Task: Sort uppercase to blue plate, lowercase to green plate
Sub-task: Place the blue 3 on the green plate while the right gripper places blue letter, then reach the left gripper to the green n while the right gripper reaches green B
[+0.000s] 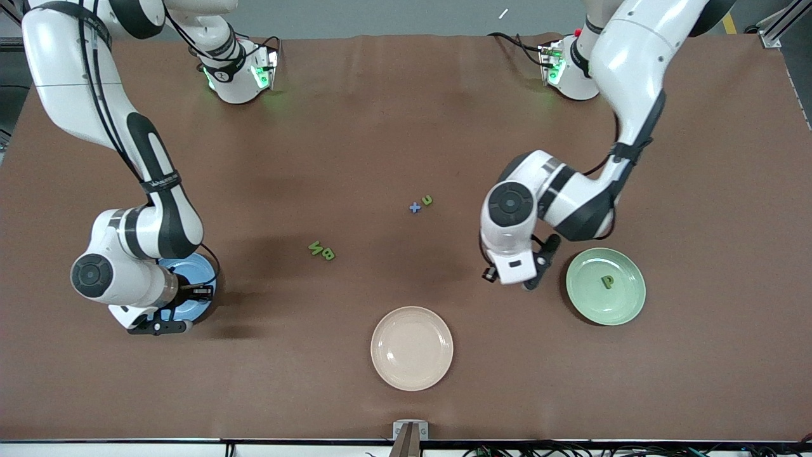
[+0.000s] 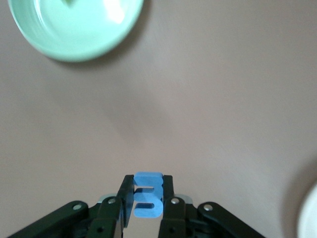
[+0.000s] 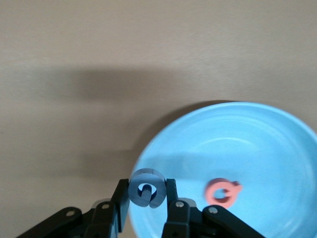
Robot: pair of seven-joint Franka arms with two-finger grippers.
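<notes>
The right tool [image 3: 147,198] hangs over the rim of the blue plate [image 3: 257,134], at the right arm's end of the worktop [image 1: 355,139]. Its fingers [image 3: 121,196] are clamped on the blue G [image 3: 146,187], which sits upright between them. Just beside that tool, flat inside the blue plate, lies the red Q [image 3: 223,192].

Toward the middle of the worktop, well apart from both tools, the green N [image 1: 314,247] and green B [image 1: 328,255] lie side by side, almost touching. Nearer the left tool, and farther from the front camera, the blue x [image 1: 415,207] and green u [image 1: 427,200] sit close together. The cream plate [image 1: 412,348] lies nearest the front camera, between the two tools.

The left tool [image 2: 147,201] hovers over bare worktop just beside the green plate [image 1: 606,287], pinching the blue m-like piece [image 2: 147,193] between its narrow-set fingers [image 2: 167,191]. The green p-like piece [image 1: 607,281] rests in the green plate.
</notes>
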